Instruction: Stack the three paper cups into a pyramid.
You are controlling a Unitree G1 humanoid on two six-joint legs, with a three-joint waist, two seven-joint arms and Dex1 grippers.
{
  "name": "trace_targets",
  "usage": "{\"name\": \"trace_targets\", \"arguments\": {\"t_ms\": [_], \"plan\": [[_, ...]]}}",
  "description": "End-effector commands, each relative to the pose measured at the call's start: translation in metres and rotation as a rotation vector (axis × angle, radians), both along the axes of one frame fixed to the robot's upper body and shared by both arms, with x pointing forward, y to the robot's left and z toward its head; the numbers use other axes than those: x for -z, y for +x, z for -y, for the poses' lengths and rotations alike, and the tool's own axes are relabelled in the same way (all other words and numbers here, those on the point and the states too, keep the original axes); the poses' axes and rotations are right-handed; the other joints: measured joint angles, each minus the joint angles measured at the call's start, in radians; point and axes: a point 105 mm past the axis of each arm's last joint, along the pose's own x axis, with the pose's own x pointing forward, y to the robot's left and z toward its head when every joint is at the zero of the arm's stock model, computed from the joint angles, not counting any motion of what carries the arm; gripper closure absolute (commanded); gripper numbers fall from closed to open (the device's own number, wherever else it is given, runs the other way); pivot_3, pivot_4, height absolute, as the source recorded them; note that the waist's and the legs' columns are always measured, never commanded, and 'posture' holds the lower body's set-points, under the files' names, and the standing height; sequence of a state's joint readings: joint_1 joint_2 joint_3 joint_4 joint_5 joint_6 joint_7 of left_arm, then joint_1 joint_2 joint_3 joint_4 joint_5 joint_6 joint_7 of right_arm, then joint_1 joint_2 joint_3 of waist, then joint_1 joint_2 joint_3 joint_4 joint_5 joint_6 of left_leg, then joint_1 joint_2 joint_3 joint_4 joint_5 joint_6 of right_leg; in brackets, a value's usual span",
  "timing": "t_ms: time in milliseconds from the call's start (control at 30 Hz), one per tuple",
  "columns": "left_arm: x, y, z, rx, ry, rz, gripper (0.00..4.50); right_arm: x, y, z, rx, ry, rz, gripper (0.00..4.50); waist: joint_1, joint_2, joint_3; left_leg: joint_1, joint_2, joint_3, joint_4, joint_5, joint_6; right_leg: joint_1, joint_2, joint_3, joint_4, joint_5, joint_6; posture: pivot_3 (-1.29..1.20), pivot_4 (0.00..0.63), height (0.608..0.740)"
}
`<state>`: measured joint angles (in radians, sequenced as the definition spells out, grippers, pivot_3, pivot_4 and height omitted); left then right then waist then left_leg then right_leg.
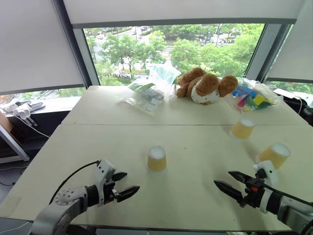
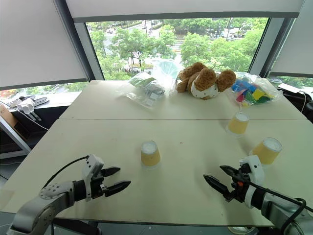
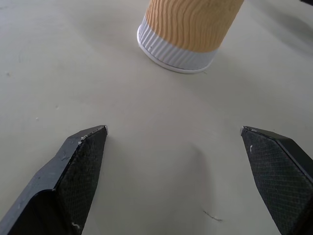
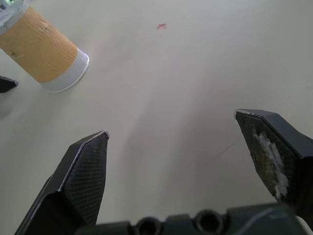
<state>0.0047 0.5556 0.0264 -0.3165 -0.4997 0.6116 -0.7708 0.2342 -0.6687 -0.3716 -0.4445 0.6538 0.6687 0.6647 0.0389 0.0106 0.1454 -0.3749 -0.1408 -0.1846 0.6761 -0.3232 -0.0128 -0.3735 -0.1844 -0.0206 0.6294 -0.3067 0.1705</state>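
Note:
Three paper cups stand upside down and apart on the pale table (image 1: 98, 147). One cup (image 1: 157, 159) is in the middle, another (image 1: 243, 128) is further back on the right, and the last (image 1: 275, 155) sits near the right edge. My left gripper (image 1: 132, 180) hovers open low over the front of the table, left of and nearer than the middle cup (image 3: 183, 32). Open too, my right gripper (image 1: 222, 177) is at the front right, just in front of the right-edge cup, its fingers aimed toward the middle cup (image 4: 41, 51). Neither gripper holds anything.
A brown teddy bear (image 1: 203, 85) lies at the back of the table. Clear plastic bags (image 1: 151, 90) are to its left and a bag of coloured blocks (image 1: 252, 96) to its right. The table's front edge runs just below both grippers.

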Motion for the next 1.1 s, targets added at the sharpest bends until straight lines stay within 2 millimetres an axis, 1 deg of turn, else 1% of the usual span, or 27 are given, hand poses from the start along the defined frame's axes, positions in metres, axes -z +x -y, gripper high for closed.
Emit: {"name": "trace_targets", "arguments": {"t_ms": [33, 367, 567, 700, 767, 833, 900, 1000, 1100], "plan": [[-0.006, 0.0, 0.0, 0.008, -0.015, 0.011, 0.0, -0.004, 0.001, 0.001, -0.008, -0.013, 0.039, 0.02, 0.0, 0.0, 0.0, 0.0, 0.0, 0.0, 0.0, 0.0, 0.0, 0.0, 0.0, 0.0, 0.0, 0.0, 0.0, 0.0, 0.15, 0.74], [-0.006, 0.007, -0.008, -0.012, 0.031, 0.029, 0.0, -0.003, 0.004, 0.002, -0.021, -0.037, 0.053, 0.02, -0.001, 0.0, 0.0, 0.0, 0.0, 0.0, 0.0, 0.0, 0.0, 0.0, 0.0, 0.0, 0.0, 0.0, 0.0, 0.0, 0.15, 0.74], [-0.013, 0.017, -0.013, 0.003, 0.077, 0.058, 0.0, -0.003, 0.013, 0.008, 0.004, -0.082, 0.061, 0.02, -0.001, 0.0, 0.0, 0.0, 0.0, 0.0, 0.0, 0.0, 0.0, 0.0, 0.0, 0.0, 0.0, 0.0, 0.0, 0.0, 0.15, 0.74], [-0.024, 0.02, -0.015, 0.029, 0.061, 0.085, 0.0, -0.011, 0.016, 0.006, 0.016, -0.083, 0.086, 0.02, -0.001, 0.0, 0.0, 0.0, 0.0, 0.0, -0.001, 0.0, 0.0, -0.001, 0.0, 0.0, 0.0, 0.0, 0.0, 0.0, 0.15, 0.74], [-0.027, 0.021, -0.016, 0.049, 0.056, 0.085, 0.0, -0.015, 0.016, 0.005, 0.033, -0.078, 0.112, 0.02, -0.001, 0.0, 0.0, 0.0, 0.0, 0.0, -0.001, 0.0, 0.0, -0.001, 0.0, 0.0, 0.0, 0.0, 0.0, 0.0, 0.15, 0.74], [-0.027, 0.024, -0.02, 0.054, 0.069, 0.087, 0.0, -0.019, 0.018, 0.008, 0.074, -0.094, 0.144, 0.02, -0.001, 0.0, 0.0, 0.0, 0.0, 0.0, -0.001, 0.0, 0.0, -0.001, 0.0, 0.0, 0.0, 0.0, 0.0, 0.0, 0.15, 0.74], [-0.029, 0.03, -0.029, 0.059, 0.087, 0.093, 0.0, -0.022, 0.015, 0.006, 0.087, -0.1, 0.159, 0.02, -0.001, 0.0, 0.0, 0.0, 0.0, 0.0, -0.001, 0.0, 0.0, -0.001, 0.0, 0.0, 0.0, 0.0, 0.0, 0.0, 0.15, 0.74], [-0.041, 0.041, -0.038, 0.081, 0.101, 0.106, 0.0, -0.032, 0.01, 0.003, 0.107, -0.111, 0.189, 0.02, 0.0, 0.0, 0.001, 0.0, 0.0, 0.0, -0.001, 0.0, 0.0, -0.001, 0.0, 0.0, 0.0, 0.0, 0.0, 0.0, 0.15, 0.74], [-0.069, 0.049, -0.043, 0.175, 0.141, 0.141, 0.0, -0.052, 0.003, 0.01, 0.173, -0.114, 0.253, 0.02, 0.0, -0.002, 0.003, -0.001, 0.0, -0.001, 0.0, 0.0, 0.0, -0.002, 0.0, 0.0, 0.001, 0.0, 0.0, 0.0, 0.15, 0.74]]}}
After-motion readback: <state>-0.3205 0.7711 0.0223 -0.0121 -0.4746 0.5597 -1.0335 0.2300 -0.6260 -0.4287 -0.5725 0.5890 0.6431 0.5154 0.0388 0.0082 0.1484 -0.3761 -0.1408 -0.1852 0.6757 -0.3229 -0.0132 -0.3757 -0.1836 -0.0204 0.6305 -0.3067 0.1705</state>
